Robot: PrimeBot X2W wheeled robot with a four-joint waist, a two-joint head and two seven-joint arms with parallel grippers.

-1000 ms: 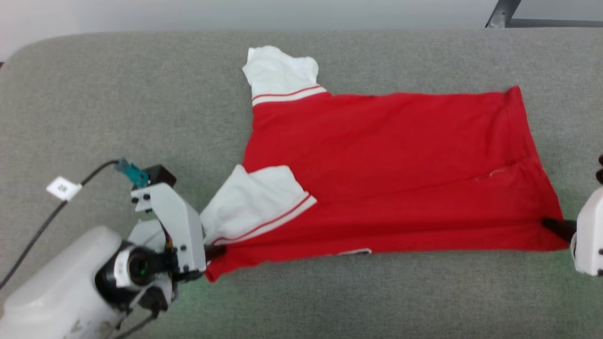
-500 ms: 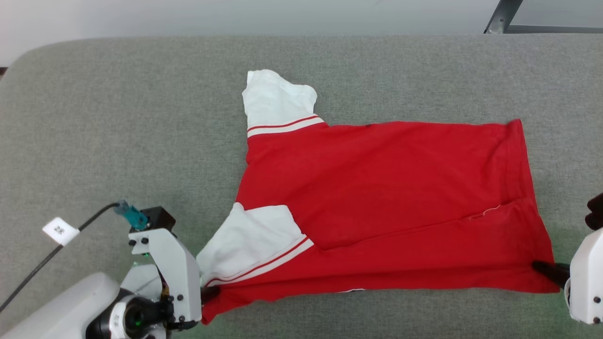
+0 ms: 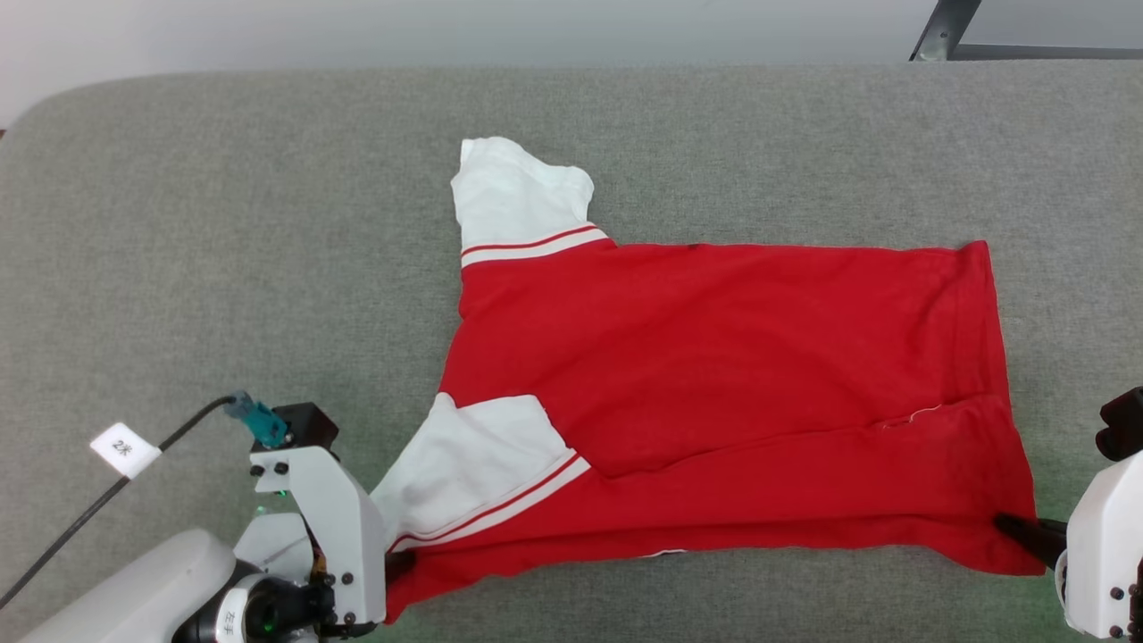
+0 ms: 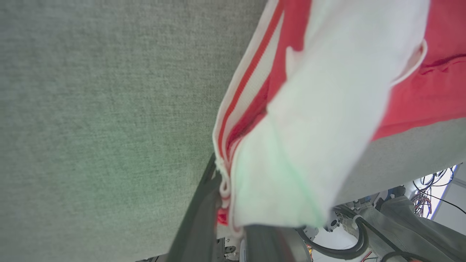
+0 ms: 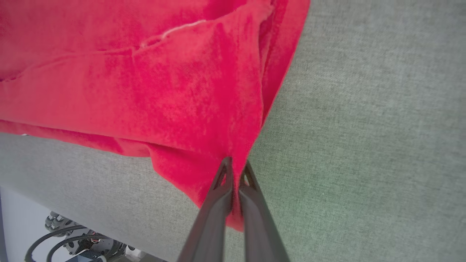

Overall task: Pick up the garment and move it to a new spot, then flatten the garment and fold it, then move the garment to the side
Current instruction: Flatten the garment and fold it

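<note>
The garment (image 3: 714, 393), a red T-shirt with white striped sleeves, lies spread across the grey padded table (image 3: 223, 223), its near edge pulled taut. My left gripper (image 3: 399, 566) at the lower left is shut on the shirt's near left corner, below the folded-over white sleeve (image 3: 473, 469). In the left wrist view the white sleeve (image 4: 320, 120) drapes over the dark fingers (image 4: 204, 218). My right gripper (image 3: 1018, 529) at the lower right is shut on the near right hem corner. The right wrist view shows red cloth (image 5: 164, 83) pinched between both fingers (image 5: 224, 189).
The other white sleeve (image 3: 518, 196) points toward the table's far side. A cable with a white tag (image 3: 125, 449) runs from my left arm. The table's near edge, with cables below it (image 5: 72, 236), lies close behind both grippers. A metal frame leg (image 3: 933, 31) stands far right.
The shirt sits lower in the picture. Both grippers have drawn toward the near edge, pulling the whole shirt with them.
</note>
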